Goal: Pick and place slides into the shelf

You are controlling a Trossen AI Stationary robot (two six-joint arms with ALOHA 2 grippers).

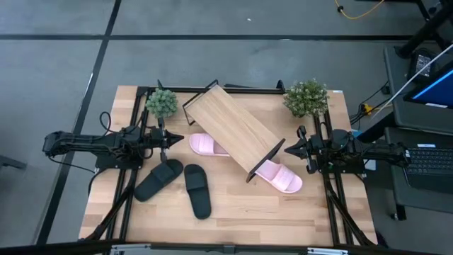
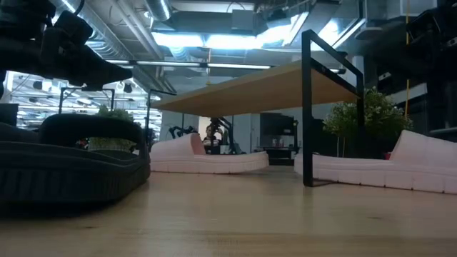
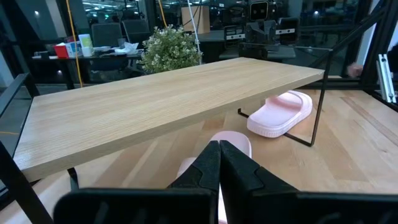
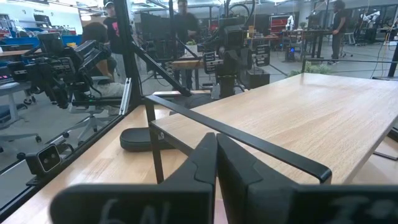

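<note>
Here the shelf [image 1: 236, 132] lies diagonally between both closed, empty grippers, left [image 1: 172, 139] and right [image 1: 290, 149]; pink slides [image 1: 207, 144] poke from under it, black slides [image 1: 197, 190] lie near the left gripper.

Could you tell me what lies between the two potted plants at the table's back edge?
In the high view, the shelf's upper end lies between the left plant and right plant.
</note>
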